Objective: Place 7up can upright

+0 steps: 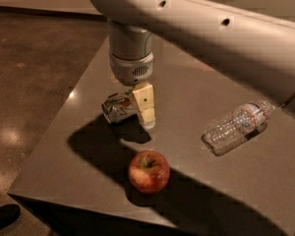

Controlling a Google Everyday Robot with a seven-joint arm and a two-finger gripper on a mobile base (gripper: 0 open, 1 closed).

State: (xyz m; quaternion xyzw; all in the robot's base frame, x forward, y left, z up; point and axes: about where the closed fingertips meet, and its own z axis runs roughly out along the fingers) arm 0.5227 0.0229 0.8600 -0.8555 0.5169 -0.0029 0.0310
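Observation:
The 7up can, silver with a green and white label and a small red mark, lies on its side on the dark grey table, left of the middle. My gripper hangs straight down from the arm and has come down at the can's right end, covering that part of it. The gripper's tip is a little above the table. Only the can's left end and its middle show.
A red apple stands near the table's front edge, just in front of the can. A clear plastic water bottle lies on its side at the right. The table's left edge runs close to the can, with the floor beyond.

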